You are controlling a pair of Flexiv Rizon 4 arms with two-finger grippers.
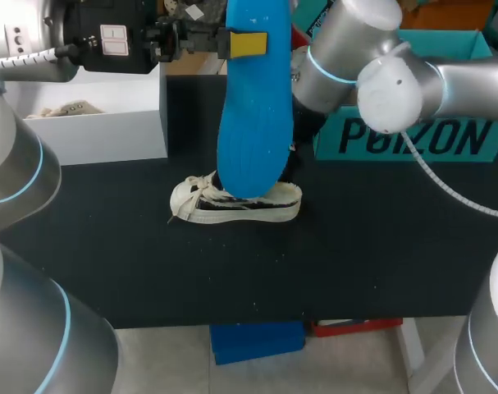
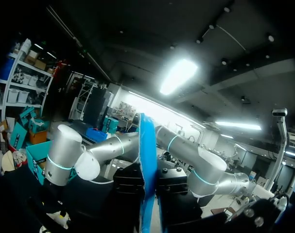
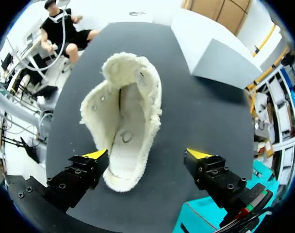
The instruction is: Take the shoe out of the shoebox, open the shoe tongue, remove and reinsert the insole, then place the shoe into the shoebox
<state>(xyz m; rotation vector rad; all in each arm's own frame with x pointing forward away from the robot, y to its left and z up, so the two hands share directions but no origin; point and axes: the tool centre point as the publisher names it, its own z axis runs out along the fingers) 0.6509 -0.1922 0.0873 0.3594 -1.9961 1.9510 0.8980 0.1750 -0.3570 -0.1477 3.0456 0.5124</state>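
Observation:
A long blue insole [image 1: 255,115] hangs upright over the table's middle, with my left gripper [image 1: 247,43] shut on its upper end. In the left wrist view the insole [image 2: 147,165] shows edge-on between the black fingers. Under its lower end a cream canvas shoe [image 1: 232,203] rests on the black table, its opening facing up. My right arm [image 1: 372,74] comes in from the right, and the insole hides its gripper in the head view. In the right wrist view my right gripper [image 3: 148,156] is open just above the shoe [image 3: 123,116], one finger on each side of the near end.
A white shoebox [image 1: 93,131] [image 3: 210,48] stands at the back left of the black table [image 1: 355,263], also seen ahead of the right gripper. A teal box [image 1: 413,135] stands at the back right, behind my right arm.

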